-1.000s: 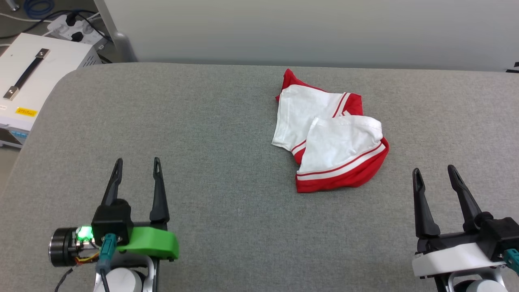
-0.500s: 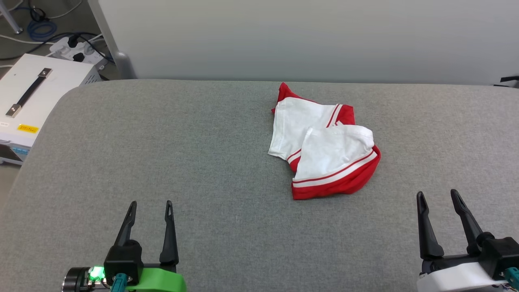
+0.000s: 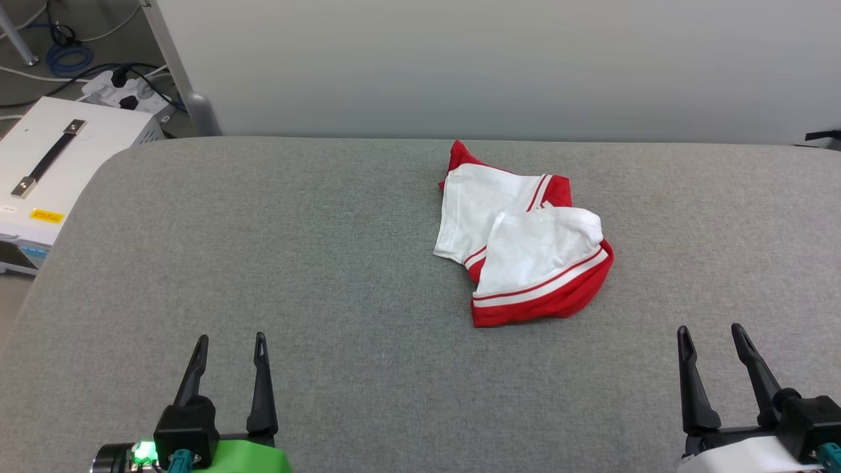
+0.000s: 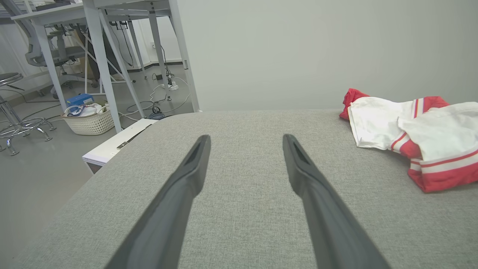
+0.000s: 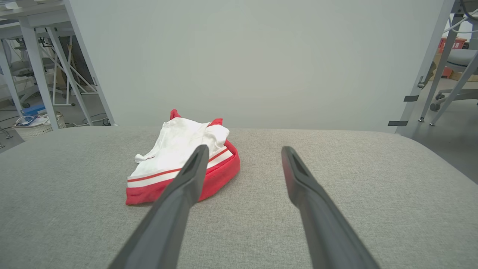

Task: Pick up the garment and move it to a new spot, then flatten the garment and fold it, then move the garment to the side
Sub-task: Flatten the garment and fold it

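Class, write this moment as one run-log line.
stage: before pickup | garment: crumpled on grey table, untouched | left gripper: open, empty | right gripper: open, empty

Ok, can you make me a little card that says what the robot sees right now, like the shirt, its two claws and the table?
thing to move: garment, red and white, crumpled in a heap
where it lies: on the grey table, toward the far edge
left arm: left gripper open, holding nothing, well apart from the heap
right arm: right gripper open, holding nothing, the nearer of the two to the heap
off to the left: white box with a black handle, beside the table
job so far: not yet picked up
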